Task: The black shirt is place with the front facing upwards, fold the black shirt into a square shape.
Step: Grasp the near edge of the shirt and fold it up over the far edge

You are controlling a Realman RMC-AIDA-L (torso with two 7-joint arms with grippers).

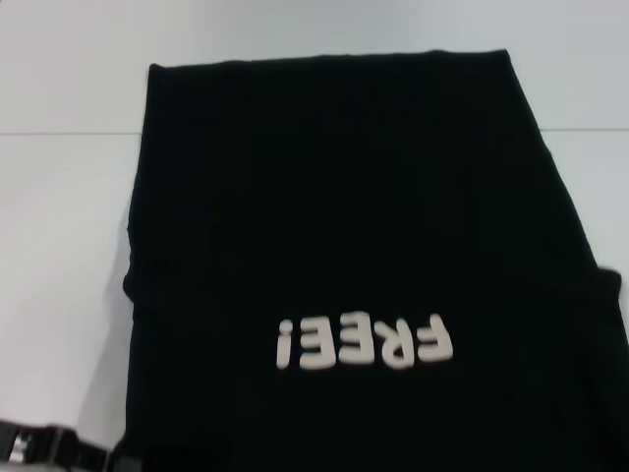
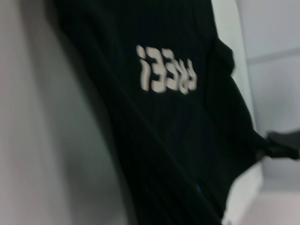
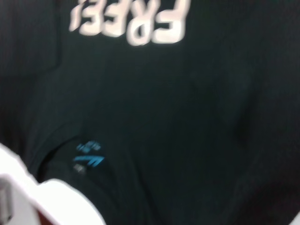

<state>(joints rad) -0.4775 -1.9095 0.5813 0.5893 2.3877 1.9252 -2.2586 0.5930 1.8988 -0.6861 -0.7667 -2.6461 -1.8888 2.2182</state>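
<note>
The black shirt (image 1: pixel 354 246) lies on the white table (image 1: pixel 59 246) with its near end held up, long axis 6 to 12 o'clock, hem at 12. Its "FREE!" lettering (image 1: pixel 364 342) reads upside down. Whether either gripper's fingers are apart, I cannot tell.

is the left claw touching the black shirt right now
Cannot tell. The head view shows only a dark part of the left claw at the bottom corner beside the black shirt; the strip between them is too dim to show contact or gap.

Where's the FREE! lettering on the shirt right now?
In the head view the white FREE! lettering sits upside down on the near part of the black shirt, whose near end is held up off the white table, slightly right of centre.
</note>
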